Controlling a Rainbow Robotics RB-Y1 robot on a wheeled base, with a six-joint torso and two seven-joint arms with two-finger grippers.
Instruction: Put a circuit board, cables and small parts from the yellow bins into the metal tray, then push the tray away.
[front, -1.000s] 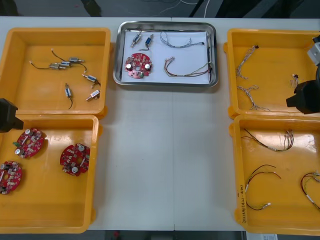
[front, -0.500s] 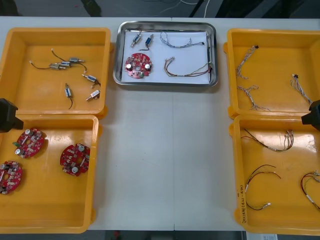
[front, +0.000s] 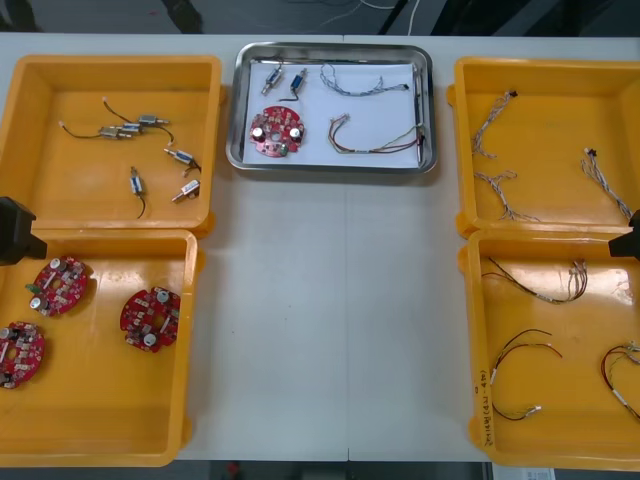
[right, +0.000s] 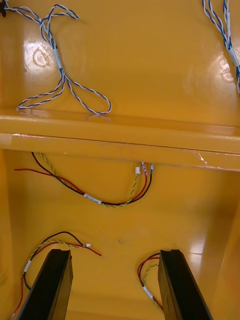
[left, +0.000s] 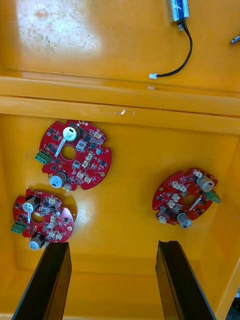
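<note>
The metal tray (front: 331, 169) stands at the far middle of the table, white inside. In it lie a red circuit board (front: 277, 131), two small metal parts (front: 273, 80), a blue and white cable (front: 351, 81) and a red and yellow cable (front: 377, 144). My left gripper (front: 14, 231) hangs at the left edge, open (left: 111, 281) over three circuit boards (left: 75, 154) in the near left bin (left: 130, 235). At the right edge, my right gripper (front: 630, 243) is open (right: 114, 285) over red and yellow cables (right: 95, 199) in the near right bin (right: 165, 225).
The far left bin (front: 80, 190) holds several small metal parts (front: 130, 129). Blue and white cables (front: 492, 125) lie in the far right bin (front: 550, 130). Bare table runs down the middle between the bins, from the tray to the front edge.
My right arm has pulled back from over the far right bin to the view's right edge, by the wall between the two right bins. The left arm and the tray have not moved.
</note>
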